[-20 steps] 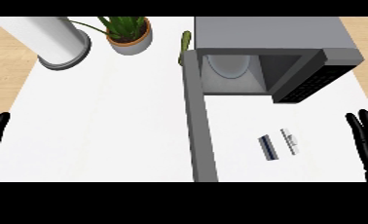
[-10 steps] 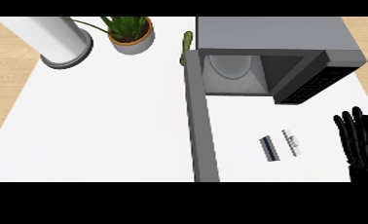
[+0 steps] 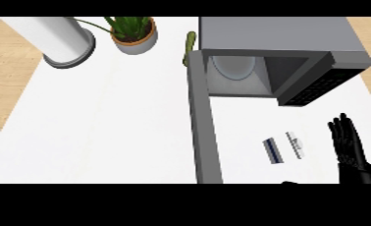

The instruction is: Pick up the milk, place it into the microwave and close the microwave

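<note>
A white worktop (image 3: 109, 122) seen from steeply above. At the upper right sits a grey microwave (image 3: 279, 36), its door (image 3: 204, 122) swung fully open toward the viewer, so the dark opening faces the robot and is ready to take something. Inside it lies a round pale plate (image 3: 233, 67); nothing else shows in the microwave.

The milk (image 3: 274, 150) is a small carton lying on the worktop in front of the open microwave, just right of the door. Just beside it, to the right, lies a thin pale piece (image 3: 294, 145); I cannot tell whether that is part of the carton.

The robot's right hand (image 3: 349, 144) enters from the lower right edge, near the milk but not touching it. Its fingers are straight and spread, pointing up the view, and they hold nothing. It seems placed to begin a reach for the carton. The left hand just shows at the bottom edge, below the milk.

At the upper left stand a white cylinder (image 3: 62, 41) and a potted plant (image 3: 134, 33). A small green object (image 3: 190, 47) peeks out at the microwave's left corner.
</note>
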Robot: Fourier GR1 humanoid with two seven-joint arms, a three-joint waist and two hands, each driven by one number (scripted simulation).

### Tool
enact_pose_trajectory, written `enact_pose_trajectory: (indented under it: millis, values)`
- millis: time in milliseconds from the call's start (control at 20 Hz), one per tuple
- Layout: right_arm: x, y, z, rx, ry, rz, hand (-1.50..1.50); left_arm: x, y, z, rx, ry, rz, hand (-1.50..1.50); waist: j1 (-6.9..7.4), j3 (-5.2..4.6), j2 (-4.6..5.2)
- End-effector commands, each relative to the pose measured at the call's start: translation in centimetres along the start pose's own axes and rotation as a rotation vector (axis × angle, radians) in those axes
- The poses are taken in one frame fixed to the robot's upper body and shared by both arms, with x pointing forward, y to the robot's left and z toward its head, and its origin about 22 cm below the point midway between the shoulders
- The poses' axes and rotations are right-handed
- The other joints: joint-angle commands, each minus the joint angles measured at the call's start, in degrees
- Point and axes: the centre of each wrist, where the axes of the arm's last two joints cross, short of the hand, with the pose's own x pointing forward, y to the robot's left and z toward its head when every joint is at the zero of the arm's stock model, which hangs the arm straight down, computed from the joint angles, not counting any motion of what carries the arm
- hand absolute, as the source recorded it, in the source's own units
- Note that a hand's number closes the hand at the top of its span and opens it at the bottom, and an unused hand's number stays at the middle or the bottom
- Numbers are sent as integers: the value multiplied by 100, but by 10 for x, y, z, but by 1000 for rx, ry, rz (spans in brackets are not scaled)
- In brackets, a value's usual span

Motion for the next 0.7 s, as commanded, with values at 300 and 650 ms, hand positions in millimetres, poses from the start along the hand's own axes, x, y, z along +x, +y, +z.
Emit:
enact_pose_trajectory:
  millis: [300,650]
  values:
    - [-74,4,27,13,88,59,-150,19,2,21,-36,-103,84,-150,-17,-1,2]
    - [-120,-13,31,34,92,130,-150,34,-5,26,-47,-106,82,-150,11,9,11]
